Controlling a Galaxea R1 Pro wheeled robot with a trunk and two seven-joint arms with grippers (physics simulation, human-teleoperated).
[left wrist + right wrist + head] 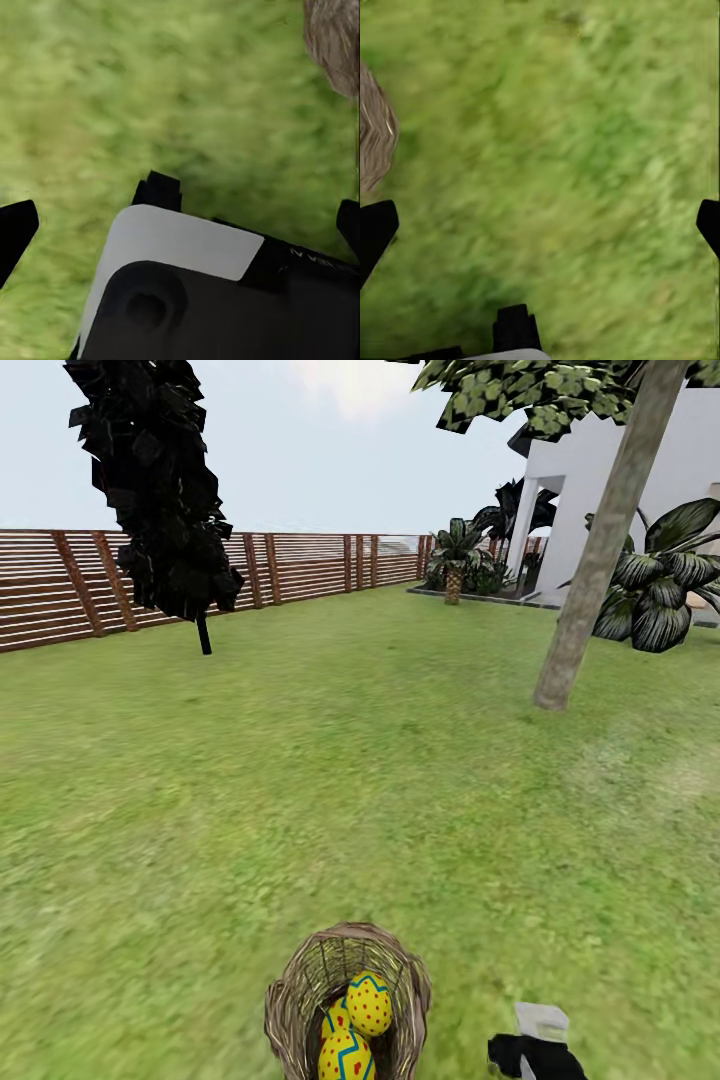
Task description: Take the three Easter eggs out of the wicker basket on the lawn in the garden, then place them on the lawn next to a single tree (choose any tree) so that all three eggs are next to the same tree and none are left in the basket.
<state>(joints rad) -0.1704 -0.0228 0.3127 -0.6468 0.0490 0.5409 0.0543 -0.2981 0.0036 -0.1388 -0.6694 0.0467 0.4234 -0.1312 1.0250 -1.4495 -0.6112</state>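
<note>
Item: three Easter eggs (358,1022), yellow with red dots and blue zigzag bands, all lying together inside the wicker basket (300,985) at the near edge of our head view. Two show plainly, the third peeks between them.

Container: the basket is round, brown, open-weave, with see-through sides; it sits directly on the lawn (330,780). A blurred patch of its weave shows at the edge of each wrist view.

Adjacent: our right gripper (535,1050), black with a pale grey block, sits low just beside the basket, apart from it. In the right wrist view its two dark fingertips (375,229) stand wide apart over bare grass, nothing between them. In the left wrist view the left gripper's fingertips (16,225) are likewise spread wide above grass, with a white-and-black robot part (187,292) below them.

Surroundings: patchy green turf runs unobstructed to the tree (600,550), a smooth, grey-beige, leaning trunk well apart from the basket, ahead to the right. Beyond: broad-leaved palm-like plants (660,585), a white house (600,470), a thin-trunked dark tree (160,490), and a brown horizontal-slat fence (300,565).
</note>
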